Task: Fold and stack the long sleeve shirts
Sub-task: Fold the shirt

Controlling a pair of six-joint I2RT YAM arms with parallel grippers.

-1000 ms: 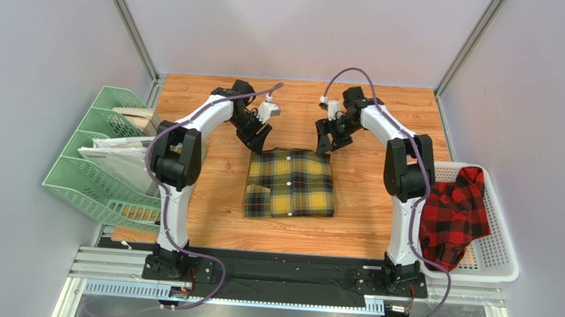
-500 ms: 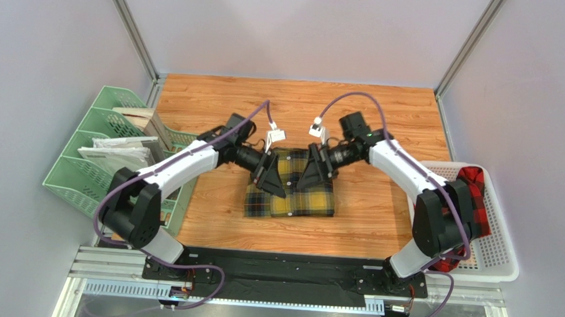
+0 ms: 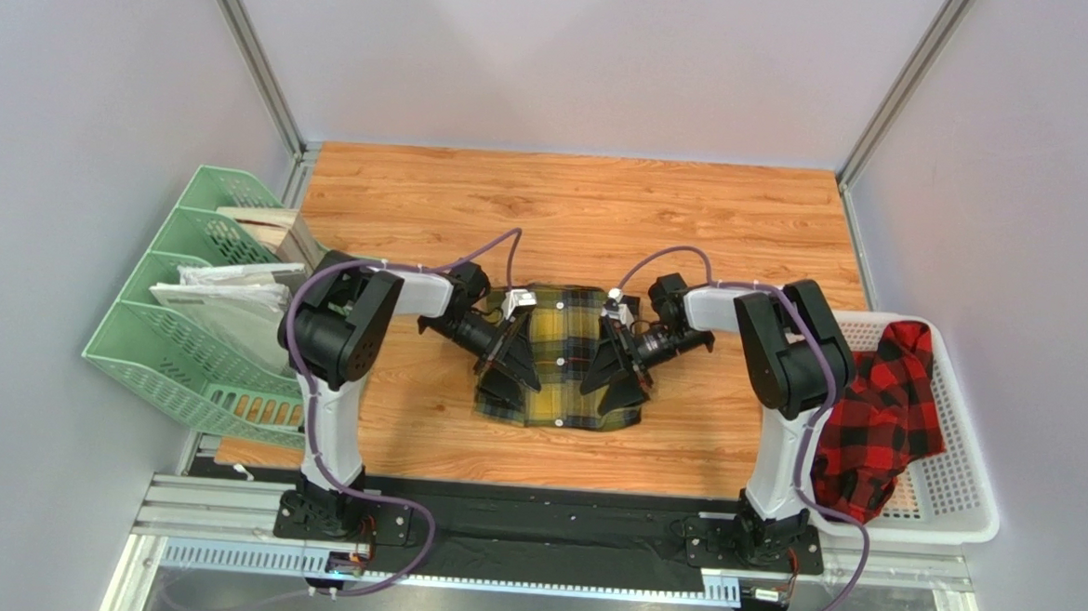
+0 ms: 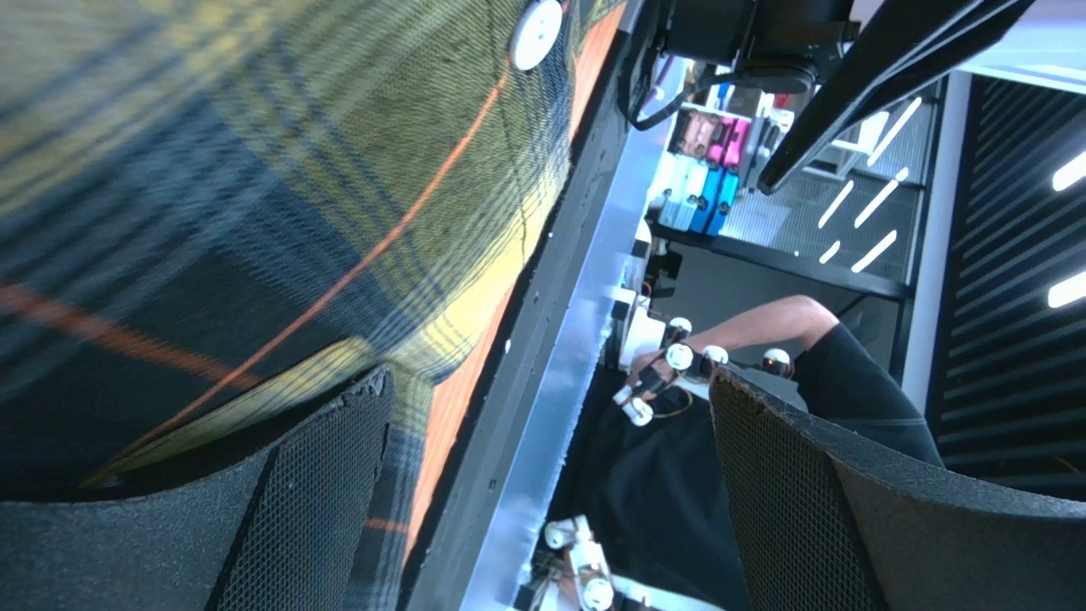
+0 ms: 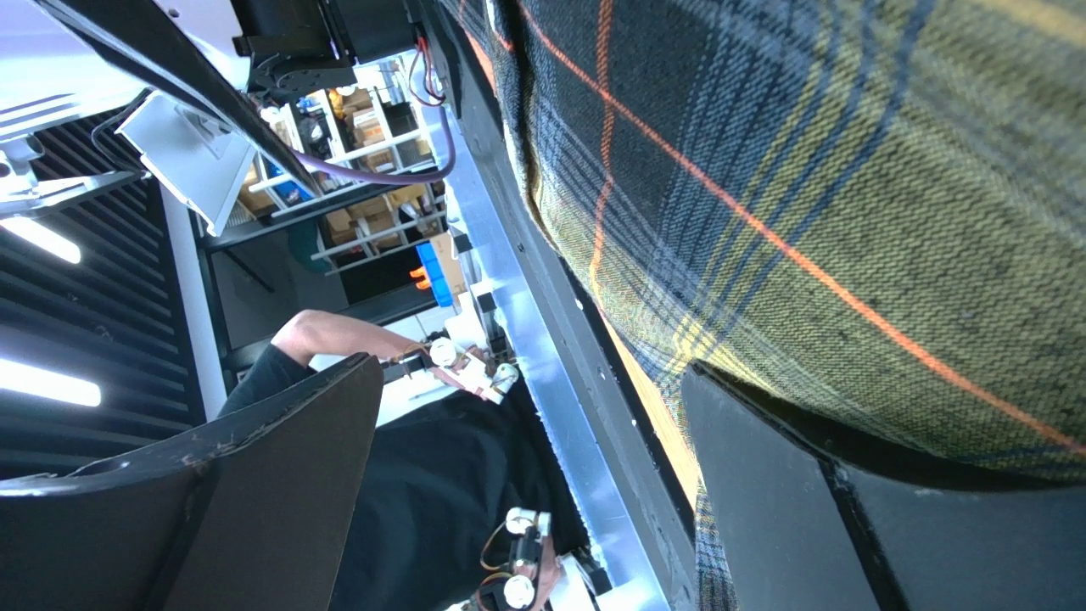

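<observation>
The yellow-and-black checked shirt [image 3: 562, 337] lies folded in a rectangle at the middle of the wooden table. My left gripper [image 3: 512, 360] rests low on its left part and my right gripper [image 3: 613, 372] on its right part, both pointing toward the near edge. In the left wrist view the left gripper [image 4: 548, 382] is open, one finger lying on the plaid cloth [image 4: 255, 166]. The right gripper [image 5: 533, 369] is open too, one finger against the cloth [image 5: 829, 166]. Nothing sits between either pair of jaws. The red-and-black checked shirt [image 3: 877, 407] lies crumpled in the basket.
A white perforated basket [image 3: 939, 480] stands at the right table edge. Green file trays [image 3: 186, 315] with papers stand at the left edge. The metal rail [image 3: 551, 544] with the arm bases runs along the near edge.
Both arms have moved from the shirt's far corners onto its middle, toward the near edge. Both grippers have opened wide. The folded shirt stays in place.
</observation>
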